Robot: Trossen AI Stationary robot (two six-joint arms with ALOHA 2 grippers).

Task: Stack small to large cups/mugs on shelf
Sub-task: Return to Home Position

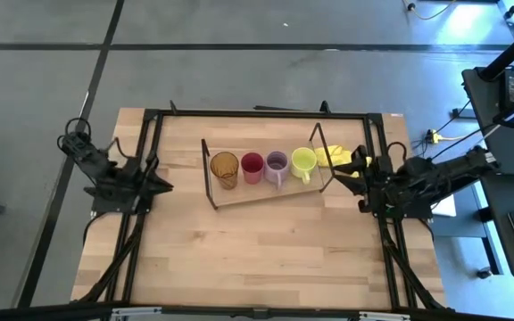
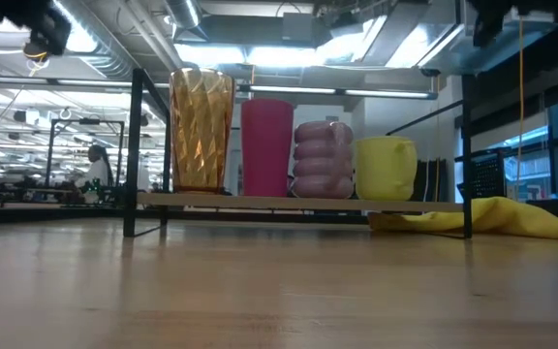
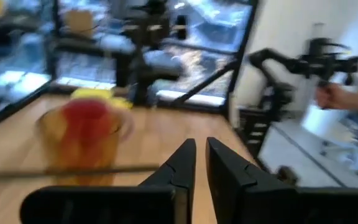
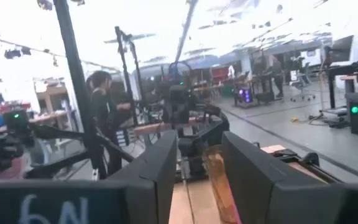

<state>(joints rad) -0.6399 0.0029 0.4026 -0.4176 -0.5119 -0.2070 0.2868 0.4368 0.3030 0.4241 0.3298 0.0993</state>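
1. Cups/mugs stand in one row on the shelf, all upright, each just beside the next.
2. From the shelf's left end to its right end they run: amber tumbler, red cup, purple mug, yellow-green mug.
3. In the low view the amber tumbler is the tallest and the yellow-green mug the shortest.
4. The shelf lies on the counter, midway between the counter's left and right edges and nearer the edge opposite the low camera.
5. A yellow cloth lies on the counter just beyond the wire frame at the shelf's right end.
6. The left end effector is at the counter's left edge, well apart from the shelf; its fingers are nearly together with only a thin gap, and it grips nothing.
7. The right end effector is at the counter's right edge, near the yellow cloth; its fingers are clearly parted and hold nothing.
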